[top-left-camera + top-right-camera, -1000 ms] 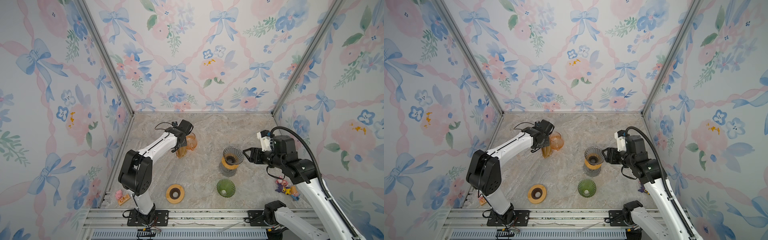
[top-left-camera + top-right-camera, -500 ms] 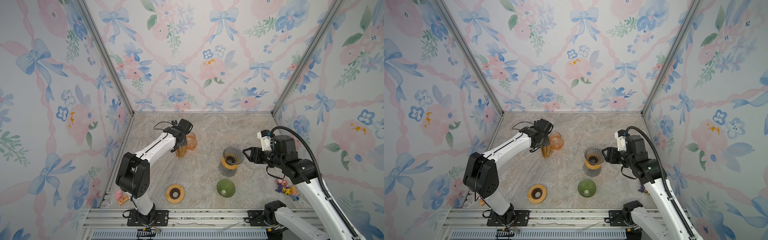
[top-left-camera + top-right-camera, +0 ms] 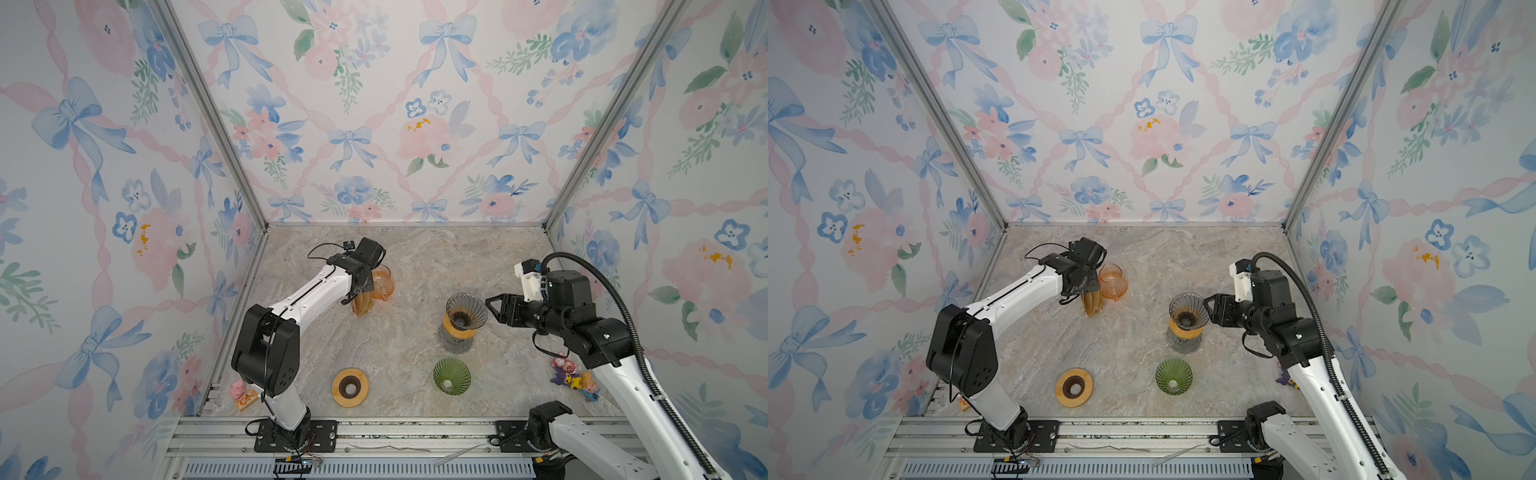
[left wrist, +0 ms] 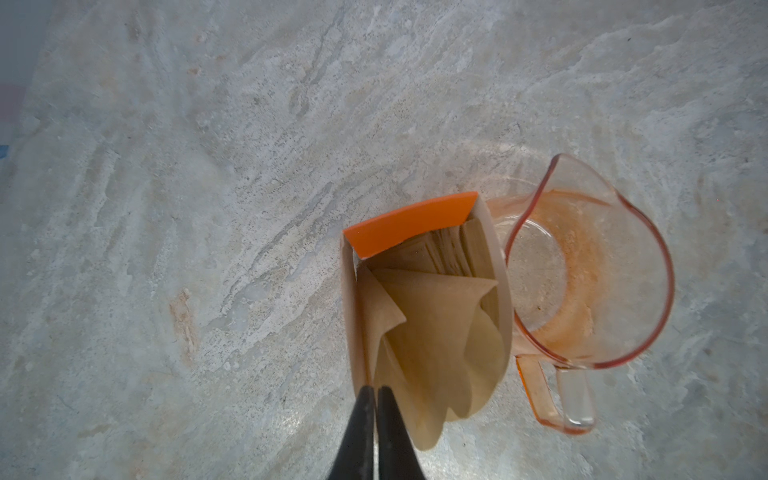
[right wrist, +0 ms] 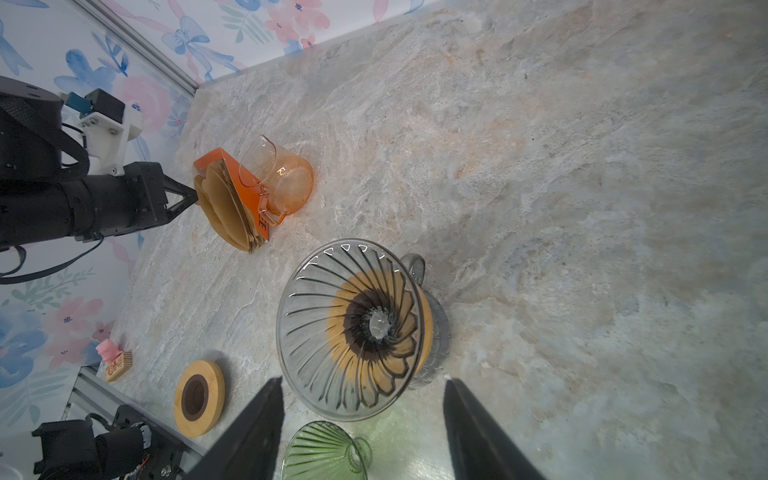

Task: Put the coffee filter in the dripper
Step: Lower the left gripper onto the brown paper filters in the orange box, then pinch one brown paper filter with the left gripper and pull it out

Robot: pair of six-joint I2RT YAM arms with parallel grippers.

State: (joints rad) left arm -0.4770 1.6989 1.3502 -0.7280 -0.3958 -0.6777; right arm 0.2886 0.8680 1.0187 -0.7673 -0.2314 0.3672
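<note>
While the right hand [image 3: 493,309] is hovering open beside the clear ribbed glass dripper [image 3: 466,309], the left hand [image 4: 376,390] farther back is seemingly pinching shut on the brown paper coffee filter [image 4: 432,332] inside the orange cardboard box [image 4: 411,224]; lifting slowly, straight up, is looking best for freeing one sheet.

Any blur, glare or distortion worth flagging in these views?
Left wrist view: centre sharp, coffee filter crisp, left tool a dark silhouette, frame edges soft. Right wrist view: wide-angle bend, small highlights on the dripper rim, right tool blurred up close. Both top views: even light, sharp.
</note>
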